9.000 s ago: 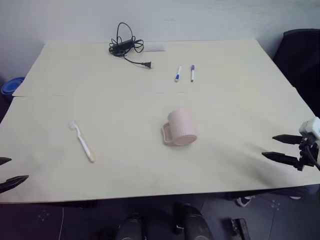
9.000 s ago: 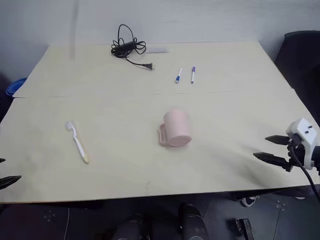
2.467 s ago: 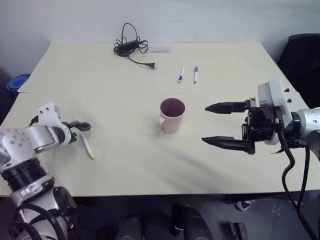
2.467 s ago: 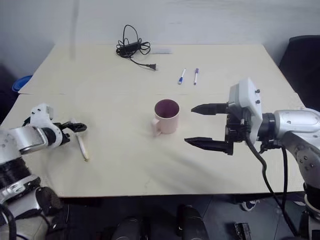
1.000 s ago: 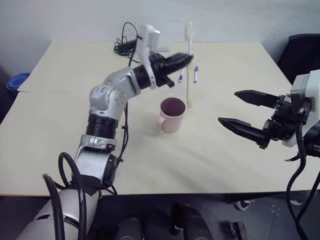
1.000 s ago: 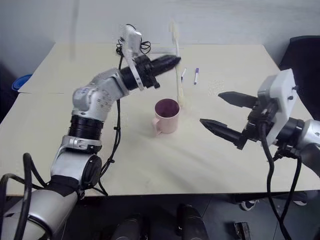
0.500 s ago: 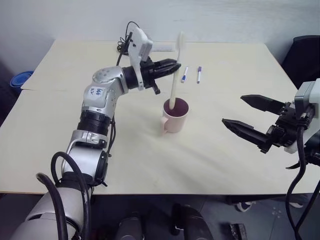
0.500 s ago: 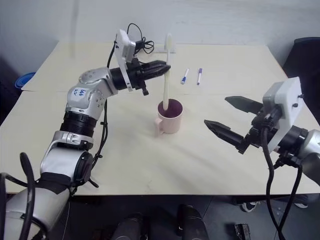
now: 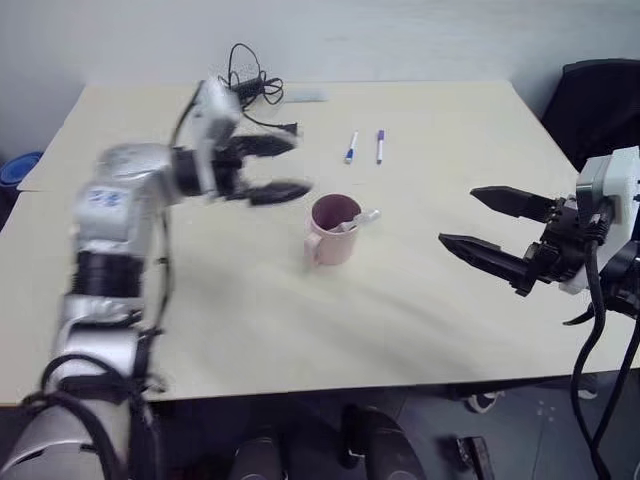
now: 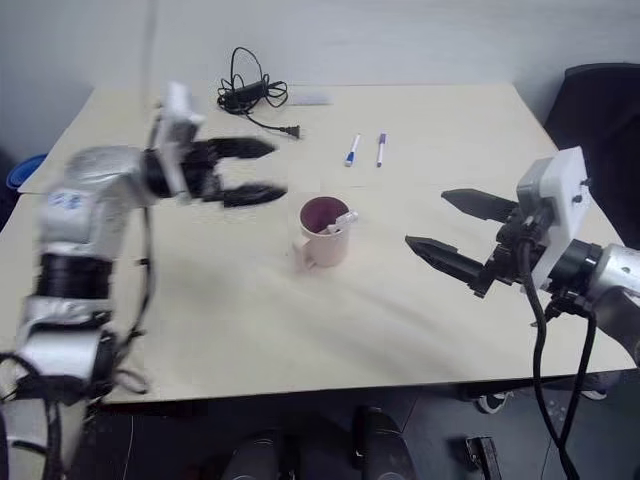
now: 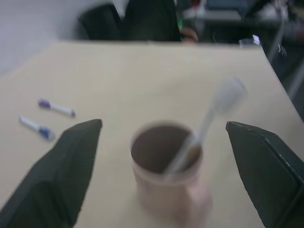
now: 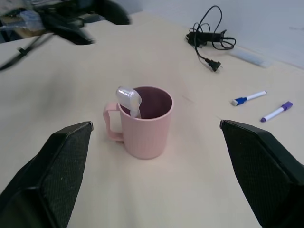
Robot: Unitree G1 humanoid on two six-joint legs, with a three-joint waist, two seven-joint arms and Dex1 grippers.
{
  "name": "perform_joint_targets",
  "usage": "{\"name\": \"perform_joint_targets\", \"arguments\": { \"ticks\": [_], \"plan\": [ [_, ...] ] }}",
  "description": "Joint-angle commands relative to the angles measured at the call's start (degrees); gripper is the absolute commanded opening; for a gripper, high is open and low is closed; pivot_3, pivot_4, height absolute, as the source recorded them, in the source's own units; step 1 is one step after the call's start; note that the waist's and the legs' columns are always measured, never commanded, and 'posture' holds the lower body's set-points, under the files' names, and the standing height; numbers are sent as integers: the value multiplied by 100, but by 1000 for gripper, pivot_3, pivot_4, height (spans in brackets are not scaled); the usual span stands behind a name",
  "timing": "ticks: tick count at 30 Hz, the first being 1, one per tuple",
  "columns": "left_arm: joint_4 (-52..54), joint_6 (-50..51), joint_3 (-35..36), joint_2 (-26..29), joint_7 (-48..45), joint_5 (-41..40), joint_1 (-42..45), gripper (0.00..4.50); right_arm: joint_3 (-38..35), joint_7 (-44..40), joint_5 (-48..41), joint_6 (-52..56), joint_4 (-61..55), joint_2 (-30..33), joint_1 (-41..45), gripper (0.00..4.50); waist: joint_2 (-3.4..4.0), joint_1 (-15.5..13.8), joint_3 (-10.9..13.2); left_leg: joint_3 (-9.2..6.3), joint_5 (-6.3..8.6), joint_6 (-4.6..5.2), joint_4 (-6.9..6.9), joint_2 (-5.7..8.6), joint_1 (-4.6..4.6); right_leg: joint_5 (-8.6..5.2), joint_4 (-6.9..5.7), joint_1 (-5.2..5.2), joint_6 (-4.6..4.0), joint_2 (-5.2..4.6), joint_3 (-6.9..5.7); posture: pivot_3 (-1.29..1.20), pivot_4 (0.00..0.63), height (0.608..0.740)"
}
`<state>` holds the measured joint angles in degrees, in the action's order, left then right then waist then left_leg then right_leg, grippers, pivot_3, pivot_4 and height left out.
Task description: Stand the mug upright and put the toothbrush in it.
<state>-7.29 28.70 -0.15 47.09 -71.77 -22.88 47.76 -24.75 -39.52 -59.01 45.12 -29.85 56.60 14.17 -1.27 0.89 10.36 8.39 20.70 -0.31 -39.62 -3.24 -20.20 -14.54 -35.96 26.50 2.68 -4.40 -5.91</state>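
The pale pink mug [image 9: 333, 232] stands upright at the table's middle, handle toward the front left. The white toothbrush [image 9: 356, 219] leans inside it, its bristled head sticking out over the right rim; the right wrist view shows the head [image 12: 128, 98] above the mug [image 12: 145, 126]. My left gripper [image 9: 272, 168] hovers open just left of the mug, nothing between its fingers. The left wrist view looks at the mug [image 11: 166, 178] and the toothbrush [image 11: 209, 118] between its spread fingers. My right gripper [image 9: 482, 223] stands open to the right of the mug, empty.
Two short markers, one blue-capped [image 9: 352, 147] and one purple-capped [image 9: 380, 146], lie behind the mug. A black coiled cable with a plug [image 9: 250, 88] sits at the table's far edge. A dark chair [image 9: 600, 110] stands at the right.
My left gripper has let go of the toothbrush, opened and pulled back to the left. The toothbrush dropped into the mug and now leans on its right rim. The right gripper has moved up.
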Motion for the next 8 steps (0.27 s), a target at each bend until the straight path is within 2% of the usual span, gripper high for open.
{"name": "perform_joint_targets", "arguments": {
  "ticks": [1,4,8],
  "plan": [
    [470,-394,181,1048,-848,166,-475,4384,22,-758,243,-137,357,334,-39,4500,0,-36,2,0,1,0,0,1,-1,0,3,-1,-1,0,-1,0,150,740],
    [354,-664,516,1842,-1171,195,-867,4384,169,-1296,747,-443,871,475,-121,4500,-1,-131,2,7,7,9,-17,1,-12,-1,20,-5,0,-3,-7,0,150,740],
    [553,-298,1119,2172,-1029,-142,-1280,4384,302,-1548,1094,-679,1277,394,-36,4500,-1,-208,2,8,20,31,-36,-2,-20,4,20,-5,9,-8,-1,0,150,740]
  ]
}}
